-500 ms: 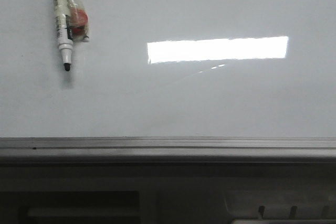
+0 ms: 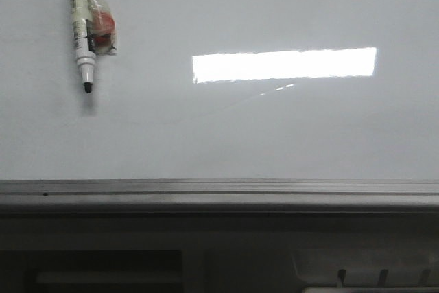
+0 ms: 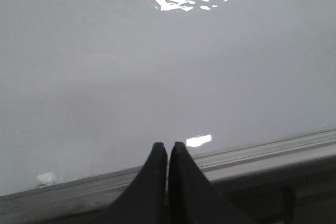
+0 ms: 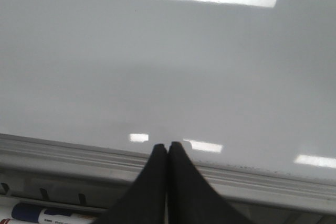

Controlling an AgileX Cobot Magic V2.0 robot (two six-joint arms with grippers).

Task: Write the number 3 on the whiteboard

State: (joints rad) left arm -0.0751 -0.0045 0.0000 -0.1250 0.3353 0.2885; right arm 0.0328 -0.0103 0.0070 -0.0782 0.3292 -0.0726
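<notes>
Front view first: the whiteboard [image 2: 226, 135] fills nearly everything, with its grey ledge [image 2: 219, 193] running along the near edge. No 3 on it anywhere I can see, just a bright glare strip [image 2: 285, 64], so I'd say the writing hasn't started. A marker [image 2: 84, 39] sits near the far left corner, black tip bare and pointing toward the near edge, with a red thing [image 2: 103, 27] bundled against its barrel in clear wrap. My guess is that's a grip aid so a claw can hold it, but can't confirm. Neither arm shows here.

Left wrist view: the left claw [image 3: 168, 148] has its fingers pressed together, nothing between them, parked over the ledge. Makes sense as a resting pose, clear of the writing area.

Right wrist view: the right claw [image 4: 167, 148] is likewise closed up and empty, over the same ledge. Another marker [image 4: 42, 216] with a blue band lies below the ledge, off the board.
</notes>
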